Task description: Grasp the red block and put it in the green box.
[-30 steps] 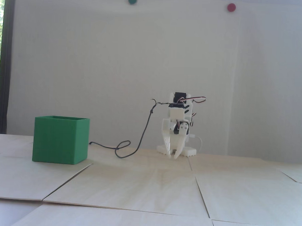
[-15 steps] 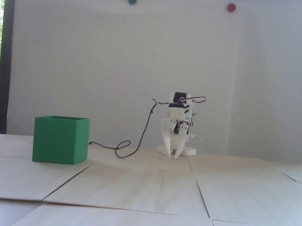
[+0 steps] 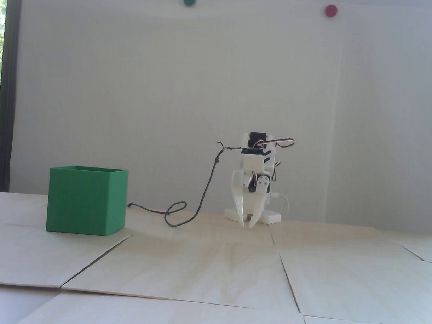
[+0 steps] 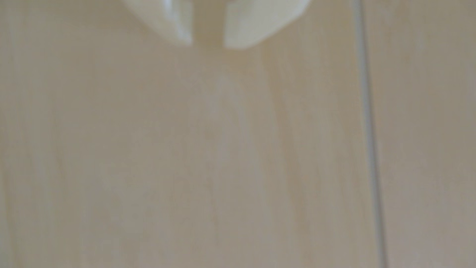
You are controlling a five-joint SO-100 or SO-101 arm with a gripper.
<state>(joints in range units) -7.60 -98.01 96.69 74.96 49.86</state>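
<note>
1. Pale wooden panels (image 3: 212,261) cover the table before a plain white wall; no writing is legible anywhere.
2. White gripper (image 3: 246,224) points down at the tabletop, its tips a narrow gap apart (image 4: 208,45), holding nothing.
3. Green box (image 3: 83,201) stands well apart at left in the fixed view.
4. Red block appears in neither view.

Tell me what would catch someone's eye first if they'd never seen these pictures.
The green box stands out most, sitting on the pale wooden table at the left of the fixed view. Right of it the white arm is folded low by the wall, its gripper pointing down at the table, jaws slightly apart with nothing between them, and a black cable loops toward the box. No red block shows in either view.
</note>
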